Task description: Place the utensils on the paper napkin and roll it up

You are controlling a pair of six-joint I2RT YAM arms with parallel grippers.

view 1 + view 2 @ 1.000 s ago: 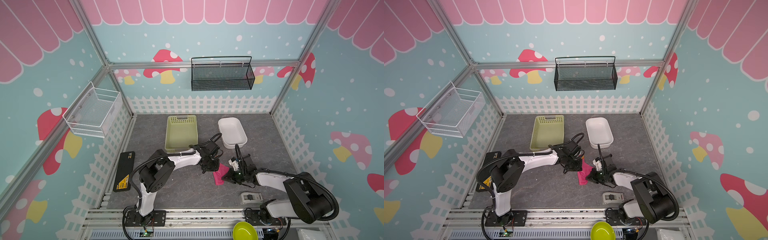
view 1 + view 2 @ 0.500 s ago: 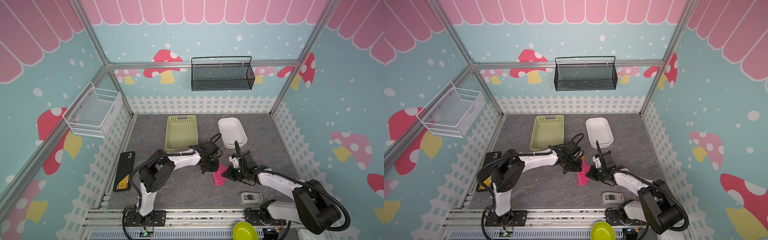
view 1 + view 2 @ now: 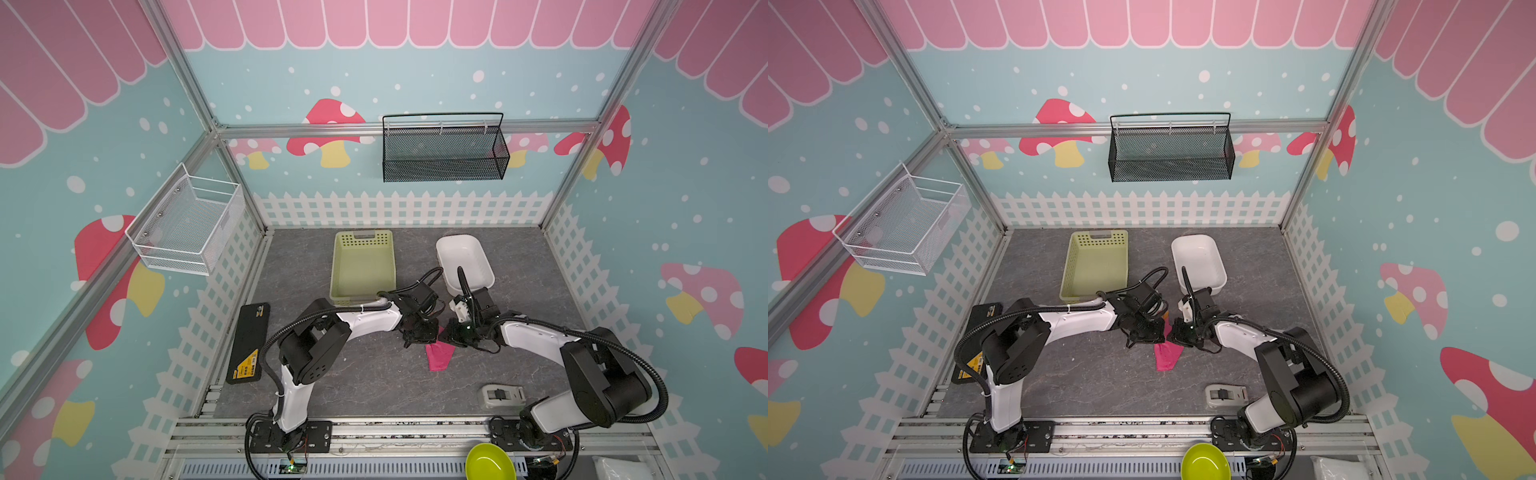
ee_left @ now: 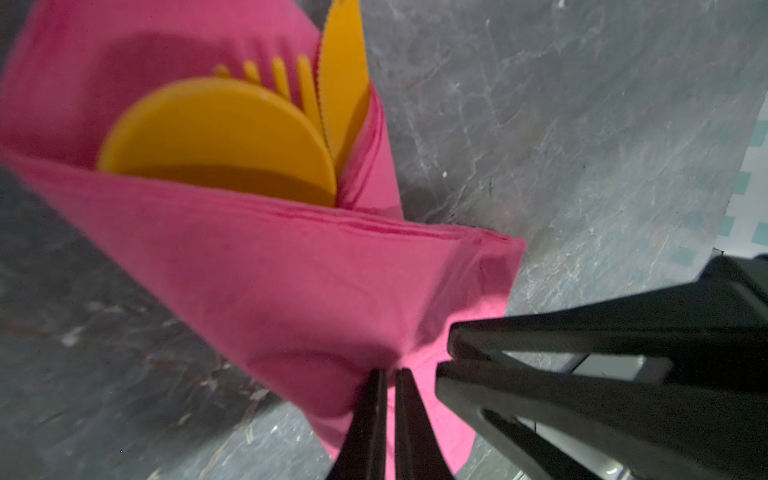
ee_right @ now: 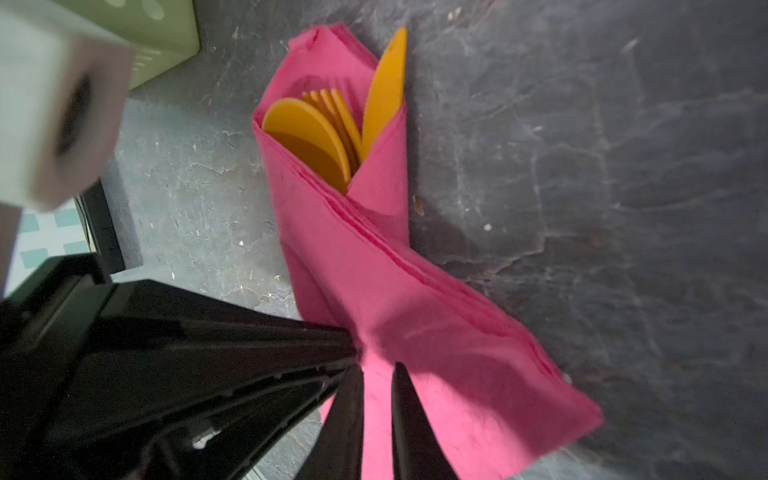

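1 magenta-pink paper napkin [image 3: 439,357], wrapped around 3 orange plastic utensils [image 5: 307,137], on counter [image 3: 374,374] near pale green perforated plastic basket [image 3: 362,266]. Left pincer [image 4: 390,372] clamps napkin; right pincer [image 5: 378,368] slightly parted.

The utensils [image 5: 305,133] lie inside the paper napkin [image 3: 438,358]. Behind the napkin, a basket [image 3: 363,266] sits left and a tub [image 3: 465,259] right; a small device [image 3: 500,397] lies before it, rightward.

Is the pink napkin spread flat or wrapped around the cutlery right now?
Wrapped. The paper napkin is folded over itself into a bundle, and the utensils poke out of its open end.
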